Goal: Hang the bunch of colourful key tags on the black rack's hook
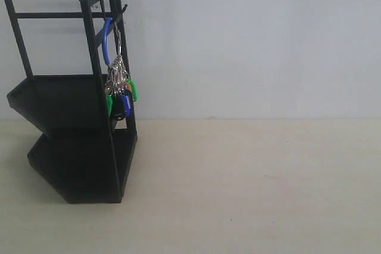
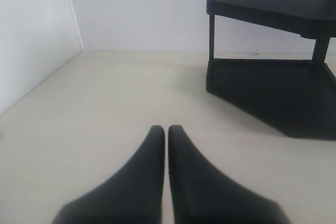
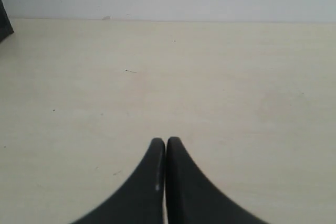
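Note:
The colourful key tag bunch (image 1: 120,90) hangs by its blue loop (image 1: 106,40) from the hook (image 1: 121,10) on the black rack (image 1: 71,165), at the left of the exterior view. Green tags and a black fob dangle beside the rack's front post. No gripper appears in the exterior view. My left gripper (image 2: 166,128) is shut and empty over the table, with the rack's lower trays (image 2: 273,93) some way beyond it. My right gripper (image 3: 166,140) is shut and empty above bare table.
A pale table (image 1: 256,188) runs to a white back wall (image 1: 256,40). A white side wall (image 2: 31,35) shows in the left wrist view. A dark corner of the rack (image 3: 4,24) sits at the edge of the right wrist view.

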